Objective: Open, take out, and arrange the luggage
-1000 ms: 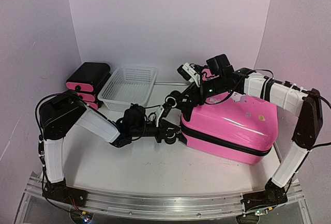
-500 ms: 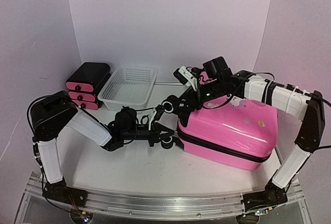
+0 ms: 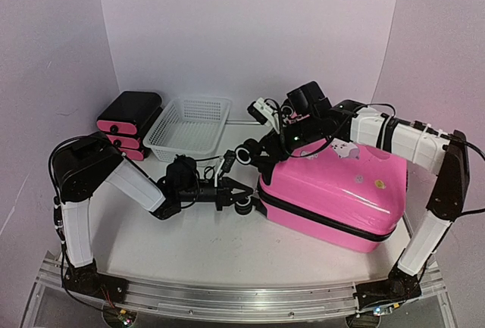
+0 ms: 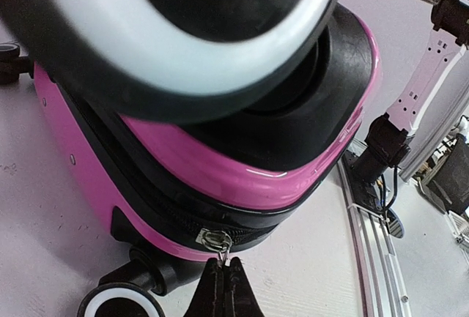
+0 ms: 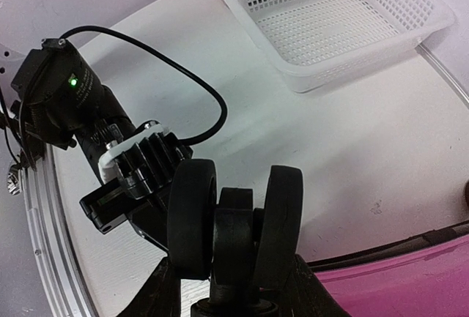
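Luggage [image 3: 333,192] sits just right of the left gripper [image 4: 221,277], jaws pinched on its zipper pull [image 4: 215,239]; right gripper [image 5: 233,291] clamps the far-left corner wheel [image 5: 192,214].

Left gripper [image 4: 222,288]: bottom edge is cropping all but the closed tips.
Zipper pull [image 4: 216,240]: tab is ending at those tips; pinch too small to tell.
Upper wheel [image 4: 183,46]: blurring, running past the top edge.
Right gripper [image 5: 234,288]: fingers are running off the bottom edge.
Luggage [image 5: 410,277]: only a pink corner is showing, right wrist view.
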